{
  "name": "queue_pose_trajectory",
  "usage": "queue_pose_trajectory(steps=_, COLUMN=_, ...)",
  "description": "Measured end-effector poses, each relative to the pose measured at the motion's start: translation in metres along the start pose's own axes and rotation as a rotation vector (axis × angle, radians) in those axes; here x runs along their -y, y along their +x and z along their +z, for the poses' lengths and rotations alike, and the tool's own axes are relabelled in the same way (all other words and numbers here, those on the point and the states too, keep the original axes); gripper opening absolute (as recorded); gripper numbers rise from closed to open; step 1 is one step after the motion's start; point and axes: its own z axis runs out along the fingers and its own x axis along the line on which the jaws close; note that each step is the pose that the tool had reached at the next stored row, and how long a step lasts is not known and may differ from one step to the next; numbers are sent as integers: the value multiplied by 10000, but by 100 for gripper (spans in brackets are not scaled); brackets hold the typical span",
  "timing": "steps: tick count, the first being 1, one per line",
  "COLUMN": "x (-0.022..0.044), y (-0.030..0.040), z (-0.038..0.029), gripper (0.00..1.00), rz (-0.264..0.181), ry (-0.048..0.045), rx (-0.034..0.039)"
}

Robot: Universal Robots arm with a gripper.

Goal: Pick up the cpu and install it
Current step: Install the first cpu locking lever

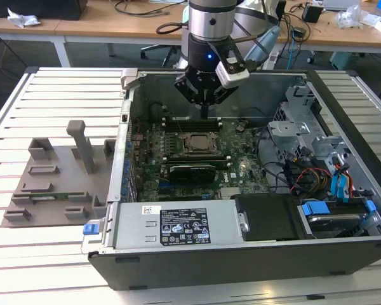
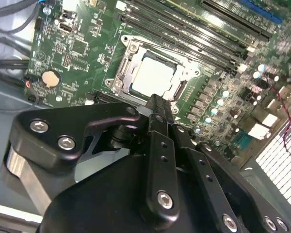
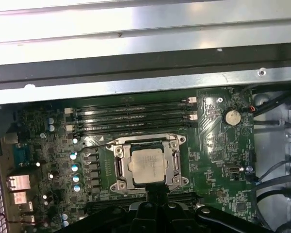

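The cpu [image 3: 146, 166] is a pale silver square lying flat inside the metal-framed socket [image 3: 117, 167] on the green motherboard [image 3: 218, 160]. It also shows in the second wrist view [image 2: 153, 77] and, small, in the exterior view [image 1: 197, 143]. My gripper [image 1: 205, 112] hangs inside the open computer case, above the board and just behind the socket as the exterior view sees it. Its black fingers [image 2: 160, 114] are pressed together with nothing between them, and their tips end at the socket's edge [image 3: 157, 191], apart from the cpu.
Dark memory slots [image 3: 131, 119] run beside the socket. The case wall [image 1: 130, 101] rises at the exterior view's left, with drive cages and cables [image 1: 311, 159] at its right. A power supply [image 1: 178, 225] sits in front. A grey fixture [image 1: 57, 178] stands outside the case.
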Motion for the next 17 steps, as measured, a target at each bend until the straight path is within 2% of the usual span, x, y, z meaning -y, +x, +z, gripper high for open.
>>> queue_pose_trajectory(steps=2, x=0, y=0, z=2, gripper=11, rz=-203, ry=-9, rx=-18)
queue_pose_trajectory(steps=3, x=-1, y=-5, z=5, gripper=11, rz=-216, ry=-9, rx=-179)
queue_pose_trajectory(steps=6, x=-2, y=-13, z=10, gripper=11, rz=-231, ry=0, rx=-417)
queue_pose_trajectory(steps=7, x=-2, y=-13, z=10, gripper=11, rz=-232, ry=2, rx=-423)
queue_pose_trajectory(steps=9, x=-2, y=-14, z=11, gripper=11, rz=-390, ry=-60, rx=-416)
queue_pose_trajectory(steps=10, x=-2, y=-13, z=11, gripper=11, rz=-612, ry=-117, rx=-407)
queue_pose_trajectory(steps=13, x=-2, y=-14, z=12, gripper=11, rz=-1323, ry=-199, rx=-370)
queue_pose_trajectory(steps=15, x=-1, y=-7, z=12, gripper=11, rz=-1328, ry=-200, rx=-368)
queue_pose_trajectory(steps=17, x=5, y=62, z=9, gripper=11, rz=-1327, ry=-200, rx=-369)
